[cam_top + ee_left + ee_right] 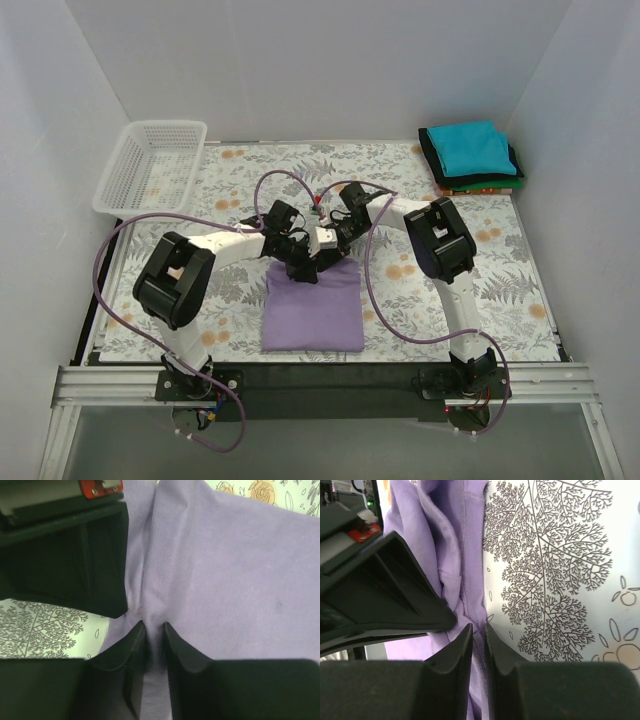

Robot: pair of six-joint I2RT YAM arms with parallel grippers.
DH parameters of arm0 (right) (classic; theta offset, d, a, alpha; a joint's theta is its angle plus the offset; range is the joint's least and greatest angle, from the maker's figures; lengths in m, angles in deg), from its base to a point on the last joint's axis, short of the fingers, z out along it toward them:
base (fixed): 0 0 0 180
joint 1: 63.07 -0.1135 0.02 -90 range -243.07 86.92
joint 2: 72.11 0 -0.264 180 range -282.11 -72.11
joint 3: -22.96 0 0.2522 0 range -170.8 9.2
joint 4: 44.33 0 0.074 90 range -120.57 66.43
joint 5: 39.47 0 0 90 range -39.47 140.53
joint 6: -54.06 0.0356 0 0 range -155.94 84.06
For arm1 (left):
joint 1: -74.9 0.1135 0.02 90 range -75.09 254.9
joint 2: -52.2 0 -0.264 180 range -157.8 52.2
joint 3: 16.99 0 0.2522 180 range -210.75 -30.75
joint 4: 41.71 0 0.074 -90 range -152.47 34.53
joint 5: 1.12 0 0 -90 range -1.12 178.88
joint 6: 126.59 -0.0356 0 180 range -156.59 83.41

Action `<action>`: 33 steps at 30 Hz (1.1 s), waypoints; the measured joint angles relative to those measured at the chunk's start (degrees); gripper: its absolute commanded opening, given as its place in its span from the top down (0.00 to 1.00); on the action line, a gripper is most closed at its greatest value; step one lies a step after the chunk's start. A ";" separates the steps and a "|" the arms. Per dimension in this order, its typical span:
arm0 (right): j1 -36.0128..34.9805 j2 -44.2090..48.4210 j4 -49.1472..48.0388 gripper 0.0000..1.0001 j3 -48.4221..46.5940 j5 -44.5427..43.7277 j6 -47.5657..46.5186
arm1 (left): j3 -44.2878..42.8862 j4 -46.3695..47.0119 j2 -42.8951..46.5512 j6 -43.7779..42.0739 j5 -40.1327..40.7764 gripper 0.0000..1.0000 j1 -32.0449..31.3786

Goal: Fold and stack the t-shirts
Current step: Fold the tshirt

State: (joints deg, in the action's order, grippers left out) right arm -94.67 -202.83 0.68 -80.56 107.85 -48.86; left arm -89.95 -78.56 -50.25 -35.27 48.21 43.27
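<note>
The lavender t-shirt [312, 310] lies folded into a rectangle near the front middle of the table. Both grippers meet at its far edge. My left gripper [298, 268] is shut on a pinch of the lavender cloth [210, 570], seen between its jaws in the left wrist view [154, 630]. My right gripper [330, 250] is slightly open around the shirt's hem [470, 540], seen in the right wrist view [478, 630]. A stack of folded shirts sits at the back right, teal [478, 148] on top, dark green [434, 160] under it, orange-red [485, 189] at the bottom edge.
A white mesh basket [152, 166] stands at the back left. The floral table cloth [500, 270] covers the table. White walls enclose the left, back and right. Purple cables [370, 270] loop beside both arms.
</note>
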 measured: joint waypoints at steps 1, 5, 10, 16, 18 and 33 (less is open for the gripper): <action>0.00 0.00 -0.02 0.79 0.13 0.22 -0.09 | 0.00 -0.02 0.37 0.15 0.02 0.76 0.00; 0.00 0.00 -0.17 0.79 0.52 0.79 -0.42 | 0.00 -0.28 3.08 0.63 0.46 0.86 -0.02; 0.00 0.00 -0.17 0.79 0.63 1.01 -0.59 | 0.04 -0.83 5.27 -0.02 0.66 0.98 -0.07; 0.00 0.00 -0.17 0.80 0.63 1.05 -0.68 | 0.42 -1.53 5.14 -0.04 0.90 0.62 -0.11; 0.00 0.00 -0.17 0.80 0.63 1.09 -0.74 | 0.42 -1.53 4.68 -0.02 0.90 0.60 -0.11; -0.09 -0.13 -0.33 0.83 1.77 2.49 -1.14 | 0.83 -0.63 4.76 1.73 0.87 1.00 -0.24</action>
State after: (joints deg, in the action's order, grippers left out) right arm -94.76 -202.96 0.35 -78.79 110.34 -50.00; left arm -89.12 -79.19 -45.49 -33.54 49.09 43.03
